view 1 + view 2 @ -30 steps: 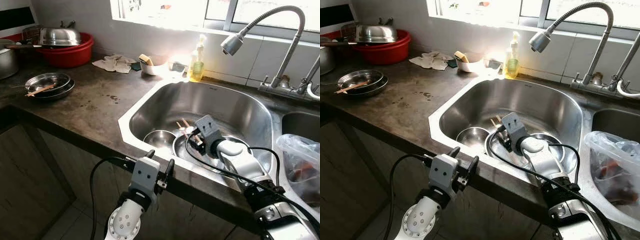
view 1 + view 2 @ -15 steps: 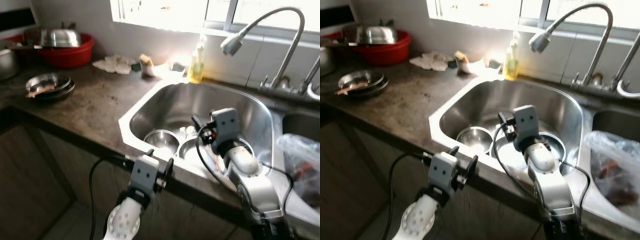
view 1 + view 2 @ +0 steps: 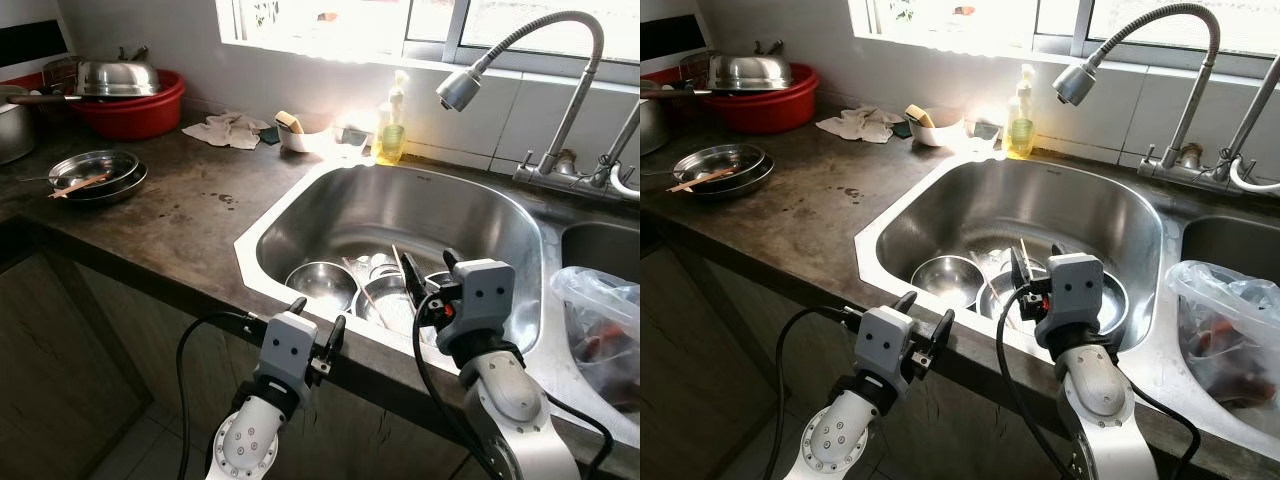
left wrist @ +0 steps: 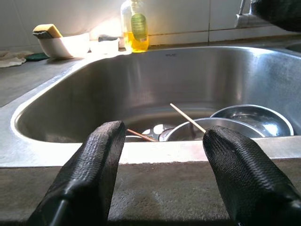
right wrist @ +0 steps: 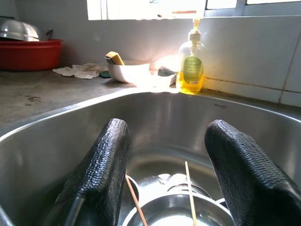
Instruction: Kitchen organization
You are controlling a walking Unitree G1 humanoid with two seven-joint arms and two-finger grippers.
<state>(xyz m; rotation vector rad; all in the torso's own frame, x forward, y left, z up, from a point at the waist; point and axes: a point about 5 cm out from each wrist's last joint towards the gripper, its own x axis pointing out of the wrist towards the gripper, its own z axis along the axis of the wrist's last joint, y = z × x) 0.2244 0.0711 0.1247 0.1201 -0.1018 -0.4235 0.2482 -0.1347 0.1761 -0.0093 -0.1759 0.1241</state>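
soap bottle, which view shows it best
The right wrist view: the soap bottle stands large and sharp behind the sink, pump and green label clear. The left wrist view crops its top; both eye views show it small and washed out by window glare.

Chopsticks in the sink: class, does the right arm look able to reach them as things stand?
Probably yes. The right pincer hangs open just above the chopsticks resting in the bowls, with nothing between them.
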